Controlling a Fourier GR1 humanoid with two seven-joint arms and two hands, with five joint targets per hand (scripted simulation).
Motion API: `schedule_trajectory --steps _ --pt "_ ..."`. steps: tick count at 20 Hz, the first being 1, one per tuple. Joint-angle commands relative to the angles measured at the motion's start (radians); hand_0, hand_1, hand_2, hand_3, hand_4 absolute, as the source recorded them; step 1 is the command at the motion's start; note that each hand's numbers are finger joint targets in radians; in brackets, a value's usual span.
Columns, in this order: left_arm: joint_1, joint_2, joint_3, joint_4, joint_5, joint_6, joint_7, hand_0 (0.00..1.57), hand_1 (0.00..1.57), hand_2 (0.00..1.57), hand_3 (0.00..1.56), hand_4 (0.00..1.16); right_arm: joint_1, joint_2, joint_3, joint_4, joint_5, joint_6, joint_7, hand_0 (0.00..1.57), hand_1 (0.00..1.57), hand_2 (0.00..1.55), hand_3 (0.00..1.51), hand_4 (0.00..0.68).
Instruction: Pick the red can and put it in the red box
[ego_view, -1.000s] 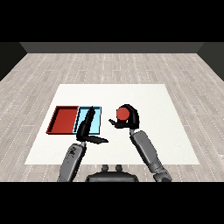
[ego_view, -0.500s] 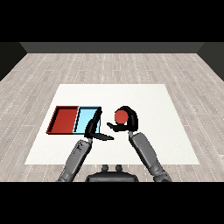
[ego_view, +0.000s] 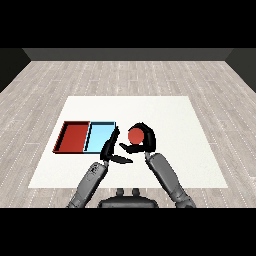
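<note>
Head view: right hand (ego_view: 144, 142) curls round red can (ego_view: 136, 135).

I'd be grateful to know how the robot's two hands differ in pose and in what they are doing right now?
The right hand is curled round the red can; the left hand holds nothing, its fingers straight and its thumb stretched towards the can. The left hand sits at the near right corner of the light blue tray; the right hand is further to the right, over bare white table. Both are black hands on grey forearms.
</note>
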Motion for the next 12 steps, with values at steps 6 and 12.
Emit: schedule_trajectory --steps 6,12 --pt "-0.078 0.000 -0.068 0.053 0.068 0.060 0.023 0.00 0.00 0.00 0.00 0.00 0.055 0.002 0.069 -0.013 -0.025 -0.022 -0.045 1.47 1.47 1.44 1.39 0.676" --pt "-0.109 0.000 -0.115 0.118 0.122 0.101 -0.061 0.00 0.00 0.00 0.00 0.00 0.007 0.002 0.060 -0.026 -0.085 -0.003 -0.021 1.47 1.47 1.43 1.40 0.644"
